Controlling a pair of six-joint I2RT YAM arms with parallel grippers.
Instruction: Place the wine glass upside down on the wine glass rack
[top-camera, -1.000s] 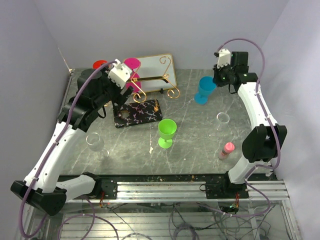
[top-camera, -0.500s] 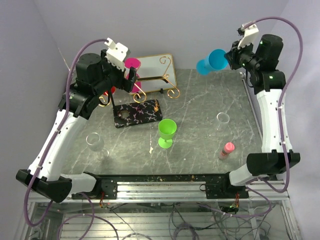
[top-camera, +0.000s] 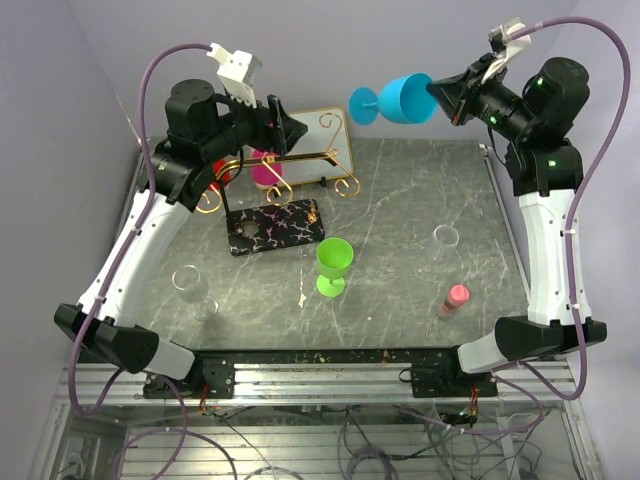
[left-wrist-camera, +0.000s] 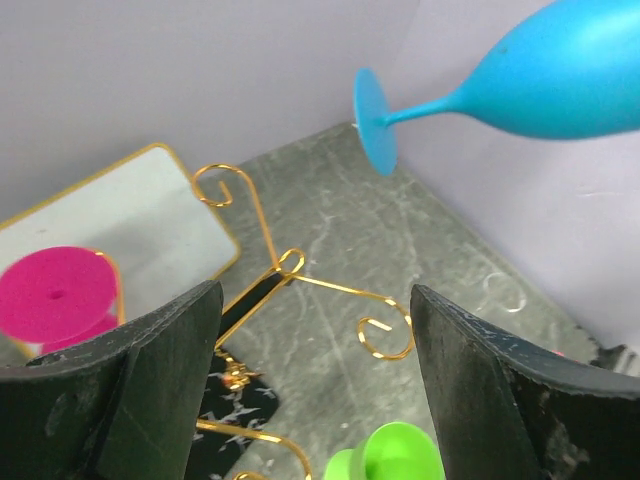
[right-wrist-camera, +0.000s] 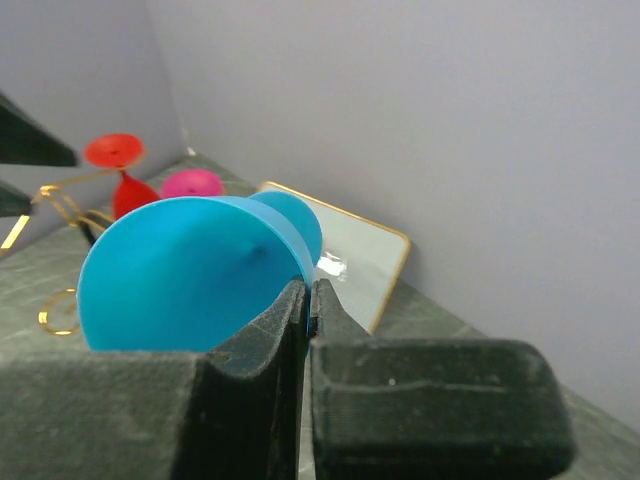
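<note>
Carrying the blue wine glass (top-camera: 400, 100) high above the rear of the counter (top-camera: 400, 220), the right tool (top-camera: 437, 92) is pinching the bowl's wall at the rim between jaws that are almost fully closed. The glass is lying on its side in the air, with its foot pointing toward the left arm. The left tool (top-camera: 288, 125) is hovering over the wine glass rack (top-camera: 300, 158) at the rear left with its jaws spread wide and nothing between them. A pink glass (top-camera: 265, 165) and a red glass (top-camera: 222, 178) are sitting at the rack, foot up. A green glass (top-camera: 333, 262) is standing mid-counter.

By my reading, the transport step is under way and a handover may be coming, since the stem is facing the empty tool. Next, the glass is needing a turn to foot-up, and its stem is needing to slide into a free slot between the gold wires, clear of the pink glass.
</note>
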